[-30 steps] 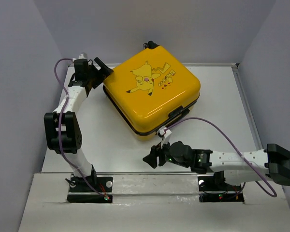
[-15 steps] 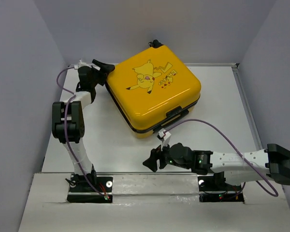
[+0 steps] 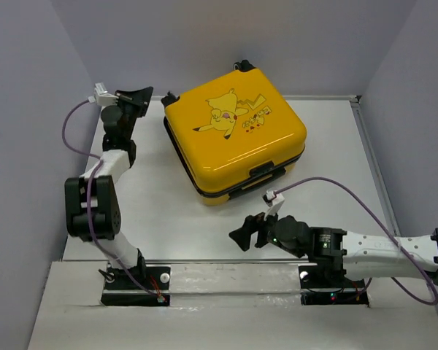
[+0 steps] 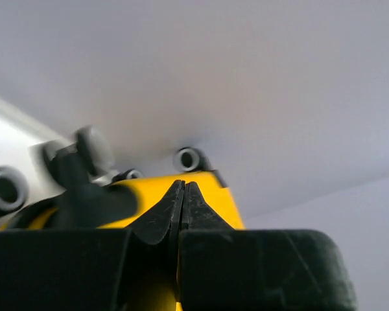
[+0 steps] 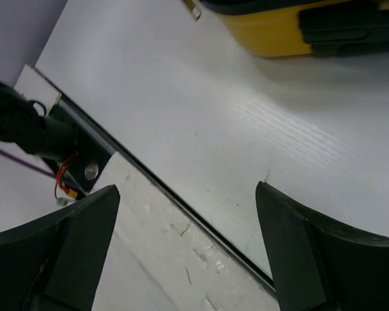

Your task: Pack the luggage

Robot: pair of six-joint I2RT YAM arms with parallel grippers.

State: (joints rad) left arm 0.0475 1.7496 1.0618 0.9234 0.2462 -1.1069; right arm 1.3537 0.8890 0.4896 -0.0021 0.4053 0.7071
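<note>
Currently, the luggage lies closed and flat at the far centre of the table. Left gripper: jaws together, empty, beside its far-left corner. Right gripper: jaws apart, short of its near edge. Risk: pushing the shell may slide it rather than open it.

Luggage lies flat before me on the table, lid shut, turned on the diagonal; yellow hard shell, rounded corners; cartoon print facing up; dark seam band round its side; caster wheels at the far edge; black handle on the near-right side.
</note>
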